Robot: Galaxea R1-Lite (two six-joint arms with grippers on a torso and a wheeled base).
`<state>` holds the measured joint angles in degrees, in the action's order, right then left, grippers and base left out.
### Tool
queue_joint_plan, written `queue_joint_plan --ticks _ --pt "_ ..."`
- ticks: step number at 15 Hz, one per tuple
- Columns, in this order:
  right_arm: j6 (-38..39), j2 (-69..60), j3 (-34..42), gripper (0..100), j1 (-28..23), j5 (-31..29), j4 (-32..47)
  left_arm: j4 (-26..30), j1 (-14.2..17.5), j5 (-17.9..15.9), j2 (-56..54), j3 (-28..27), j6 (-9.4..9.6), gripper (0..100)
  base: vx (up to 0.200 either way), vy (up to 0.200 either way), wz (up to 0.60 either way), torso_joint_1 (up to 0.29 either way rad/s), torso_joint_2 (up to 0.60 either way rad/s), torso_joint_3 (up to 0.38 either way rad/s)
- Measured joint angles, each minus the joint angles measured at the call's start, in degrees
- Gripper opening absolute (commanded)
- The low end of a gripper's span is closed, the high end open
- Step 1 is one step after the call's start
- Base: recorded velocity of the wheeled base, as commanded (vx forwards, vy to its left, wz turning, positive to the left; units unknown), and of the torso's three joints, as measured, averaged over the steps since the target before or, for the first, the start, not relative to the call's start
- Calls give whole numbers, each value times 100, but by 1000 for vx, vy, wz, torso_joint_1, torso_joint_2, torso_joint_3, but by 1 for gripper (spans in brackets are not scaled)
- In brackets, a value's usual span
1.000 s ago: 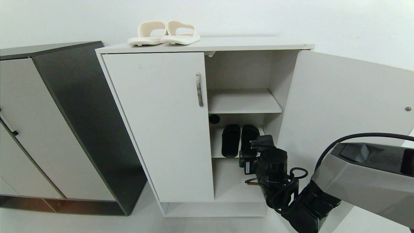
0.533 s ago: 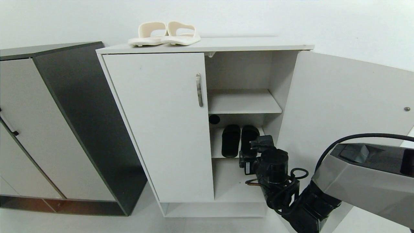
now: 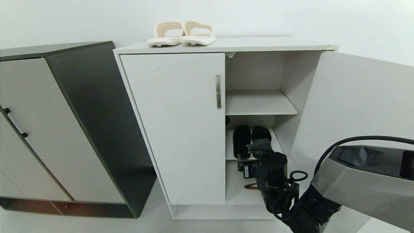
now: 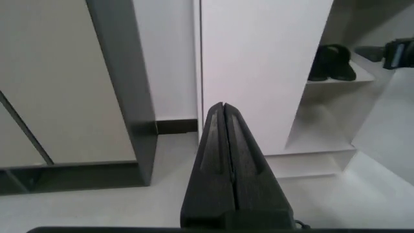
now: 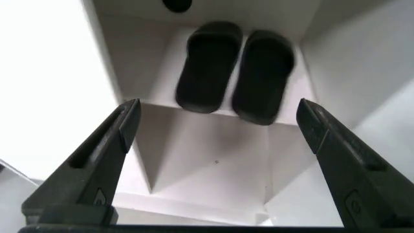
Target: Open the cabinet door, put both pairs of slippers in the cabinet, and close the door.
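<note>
Two black slippers (image 3: 242, 139), matte and round-toed, sit side by side.

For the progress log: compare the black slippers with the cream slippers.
Colour: the black slide slippers are dark, the cream slide slippers pale. Place: the black pair lies inside the white cabinet on its lower shelf, the cream pair on its top. Both pairs lie side by side.

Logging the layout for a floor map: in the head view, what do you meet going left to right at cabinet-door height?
From the left: dark cabinet → closed white door → door handle → black slippers → open door.
</note>
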<state>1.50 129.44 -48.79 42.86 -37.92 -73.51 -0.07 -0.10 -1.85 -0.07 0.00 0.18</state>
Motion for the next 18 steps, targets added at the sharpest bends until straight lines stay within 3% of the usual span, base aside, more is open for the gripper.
queue_joint_plan --ticks 11,18 --pt "-529 295 122 100 -141 46 -953 0 2 2 0 0 0 0 0 200 0 3 1 2" --pt "-529 344 163 100 -146 123 -981 -2 2 9 0 0 0 0 0 0 0 0 0 0"
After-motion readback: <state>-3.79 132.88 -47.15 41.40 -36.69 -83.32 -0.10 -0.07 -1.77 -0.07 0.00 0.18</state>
